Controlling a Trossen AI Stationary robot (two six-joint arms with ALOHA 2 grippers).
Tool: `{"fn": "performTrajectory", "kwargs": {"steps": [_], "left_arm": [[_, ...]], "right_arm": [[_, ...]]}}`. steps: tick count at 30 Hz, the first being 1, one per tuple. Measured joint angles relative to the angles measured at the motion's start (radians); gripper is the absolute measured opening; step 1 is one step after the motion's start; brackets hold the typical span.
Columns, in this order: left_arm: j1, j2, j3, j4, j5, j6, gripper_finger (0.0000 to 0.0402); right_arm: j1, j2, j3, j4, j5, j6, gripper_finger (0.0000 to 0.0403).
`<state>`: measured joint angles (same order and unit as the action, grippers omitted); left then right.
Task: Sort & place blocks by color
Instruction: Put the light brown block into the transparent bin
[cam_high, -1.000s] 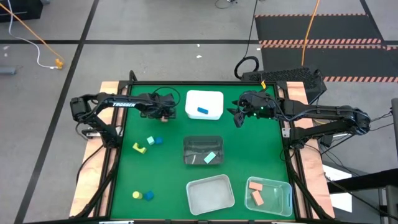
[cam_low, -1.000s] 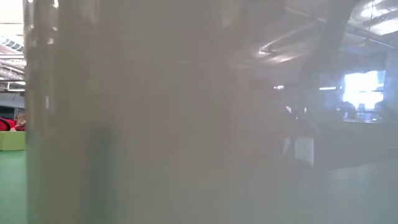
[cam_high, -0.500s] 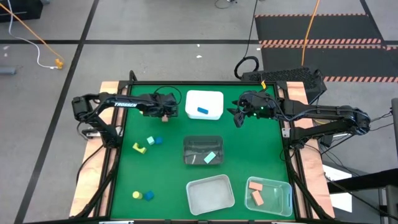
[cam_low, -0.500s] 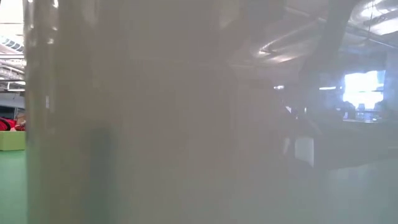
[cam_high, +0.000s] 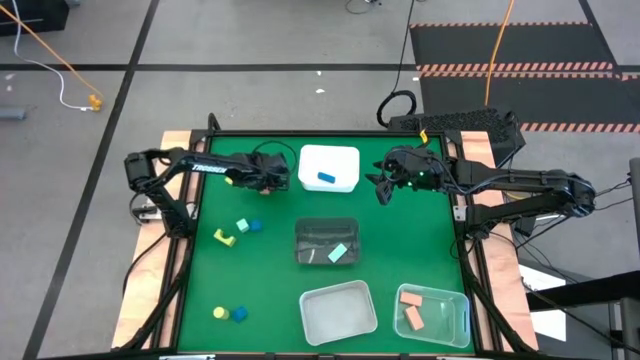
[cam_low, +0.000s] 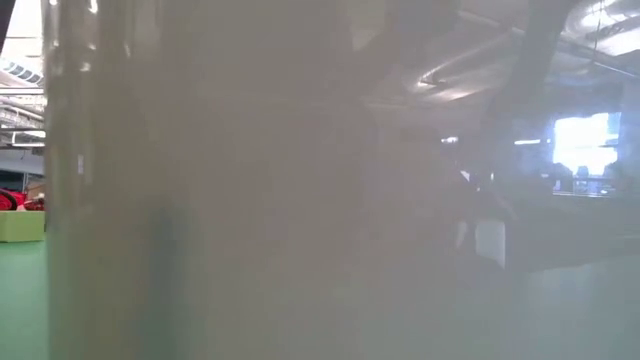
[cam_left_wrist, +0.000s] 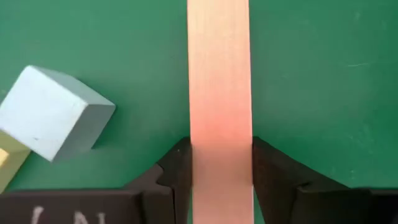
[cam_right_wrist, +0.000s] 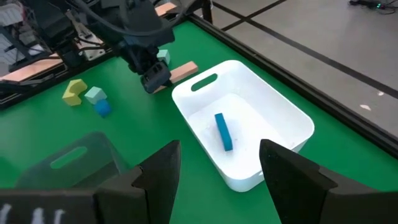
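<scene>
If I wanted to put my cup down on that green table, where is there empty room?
Bare green lies between the dark tub and the table's right edge, below the right gripper. Another patch sits between the two small block clusters on the left. The near edge is crowded by the clear tub and the pink-block tub.

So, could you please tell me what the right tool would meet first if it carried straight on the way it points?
Most likely the white tub holding a blue bar: it lies directly ahead of the open right tool, though depth is unclear.

Overhead and right wrist views share the white tub (cam_high: 328, 168).
</scene>
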<state>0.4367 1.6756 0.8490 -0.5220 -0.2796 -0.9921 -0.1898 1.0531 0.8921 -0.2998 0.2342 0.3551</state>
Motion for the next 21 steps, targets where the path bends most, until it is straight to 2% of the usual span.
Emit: {"fn": "performTrajectory", "kwargs": {"steps": [7,12,16,21], "left_arm": [[-0.008,-0.033,-0.004,0.001,0.012,0.009,0.0131],[-0.045,-0.144,-0.003,0.071,-0.002,0.026,0.0131],[-0.098,-0.248,-0.003,0.238,-0.032,0.118,0.0131],[-0.183,-0.316,-0.002,0.507,-0.035,0.189,0.0131]], "right_arm": [[0.0,0.0,0.0,-0.008,0.001,0.004,0.0208],[0.0,0.0,0.0,-0.009,0.001,0.004,0.0208],[0.0,0.0,0.0,-0.007,0.001,0.024,0.0208],[0.0,0.0,0.0,0.005,0.001,0.02,0.0208]]}}
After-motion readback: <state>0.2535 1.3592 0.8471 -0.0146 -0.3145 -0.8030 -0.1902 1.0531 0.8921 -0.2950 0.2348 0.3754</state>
